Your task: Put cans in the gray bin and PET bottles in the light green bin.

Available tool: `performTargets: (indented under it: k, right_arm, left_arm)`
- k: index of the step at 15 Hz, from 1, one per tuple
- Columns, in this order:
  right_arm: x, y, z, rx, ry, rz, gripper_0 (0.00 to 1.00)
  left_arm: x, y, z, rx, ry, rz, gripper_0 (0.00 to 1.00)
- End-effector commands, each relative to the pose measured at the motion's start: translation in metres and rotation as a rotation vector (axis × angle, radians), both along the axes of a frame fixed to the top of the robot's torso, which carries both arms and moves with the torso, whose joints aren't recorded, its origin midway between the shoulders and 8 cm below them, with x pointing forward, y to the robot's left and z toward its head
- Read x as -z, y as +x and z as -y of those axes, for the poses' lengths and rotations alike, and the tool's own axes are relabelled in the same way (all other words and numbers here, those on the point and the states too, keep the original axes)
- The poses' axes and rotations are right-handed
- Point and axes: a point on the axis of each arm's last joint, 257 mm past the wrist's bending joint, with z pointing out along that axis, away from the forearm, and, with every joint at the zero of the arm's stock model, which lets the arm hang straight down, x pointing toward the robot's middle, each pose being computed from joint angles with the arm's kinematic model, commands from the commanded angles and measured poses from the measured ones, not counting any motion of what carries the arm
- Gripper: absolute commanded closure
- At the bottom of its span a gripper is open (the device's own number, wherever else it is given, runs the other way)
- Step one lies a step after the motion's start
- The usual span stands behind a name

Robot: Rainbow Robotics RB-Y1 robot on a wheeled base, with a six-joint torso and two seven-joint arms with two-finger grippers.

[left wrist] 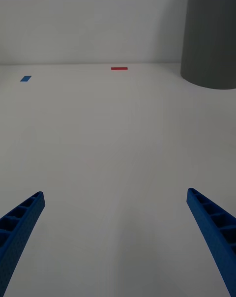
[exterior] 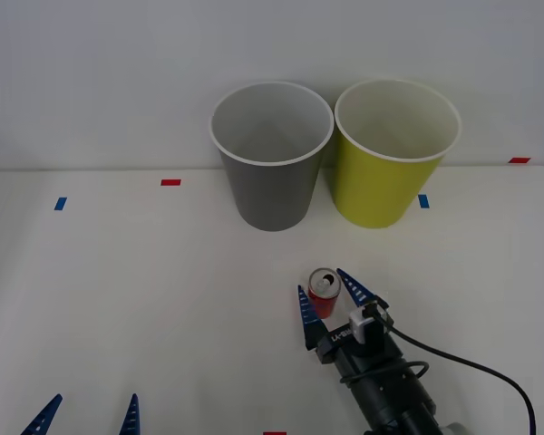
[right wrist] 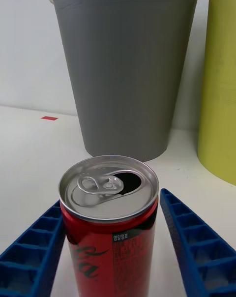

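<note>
The step in hand is the grasp of the red drink can [exterior: 324, 292], which stands upright on the white table [exterior: 145, 299] in front of the gray bin [exterior: 271, 154] and the yellow-green bin [exterior: 395, 152]; the right gripper [exterior: 327, 296] has its blue ribbed fingers [right wrist: 199, 245] spread to either side of the can, near its wall but with a gap showing on each side, so nothing is gripped yet; the left gripper [exterior: 89, 415] waits released at the near left of the table; the next move likely calls for closing on the can, lifting it clear of the white rim and carrying it over the gray bin, not its yellow-green neighbour
</note>
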Motion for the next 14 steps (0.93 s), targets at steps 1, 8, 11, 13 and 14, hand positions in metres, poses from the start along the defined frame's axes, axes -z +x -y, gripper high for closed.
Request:
performTargets:
  k: [1, 8, 11, 13, 14]
  right_arm:
    - [-0.002, 0.001, -0.004, 0.005, 0.016, -0.001, 0.89]
    - [-0.002, 0.005, 0.002, 0.021, 0.015, -0.02, 0.97]
    - [-0.019, 0.005, 0.007, 0.05, -0.03, -0.111, 0.97]
    - [-0.034, 0.001, 0.012, 0.057, -0.037, -0.149, 0.98]
    - [-0.042, 0.001, 0.013, 0.055, -0.046, -0.162, 0.99]
  left_arm:
    - [0.0, 0.0, 0.0, 0.0, 0.0, 0.0, 0.0]
    - [0.0, 0.0, 0.0, 0.0, 0.0, 0.0, 0.0]
    - [0.0, 0.0, 0.0, 0.0, 0.0, 0.0, 0.0]
    - [0.0, 0.0, 0.0, 0.0, 0.0, 0.0, 0.0]
    - [0.0, 0.0, 0.0, 0.0, 0.0, 0.0, 0.0]
